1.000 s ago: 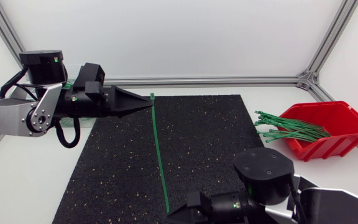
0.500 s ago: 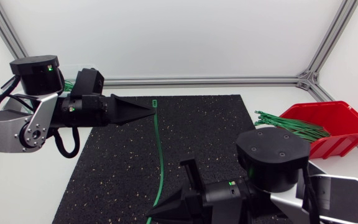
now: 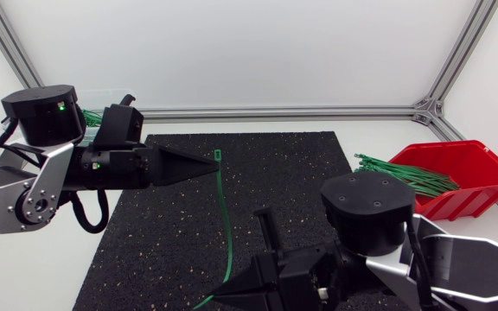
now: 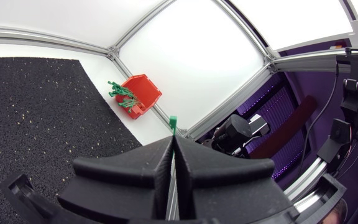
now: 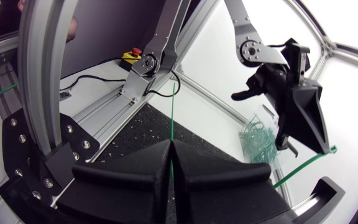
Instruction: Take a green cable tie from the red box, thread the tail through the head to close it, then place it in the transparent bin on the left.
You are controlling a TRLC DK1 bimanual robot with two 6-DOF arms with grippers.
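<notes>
While I hold both ends, tie [image 3: 224,216]: probably light, springy.
Left gripper [image 3: 207,161]: clamped by far head.
Right gripper [image 3: 226,295]: clamped by near tail.

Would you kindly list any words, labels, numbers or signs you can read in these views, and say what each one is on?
None: no readable text shows on the red box, the green cable tie, the black mat, the left hand or the right hand.

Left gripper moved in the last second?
Yes: the left gripper, holding the cable tie, has come slightly away from the mat's far edge.
</notes>
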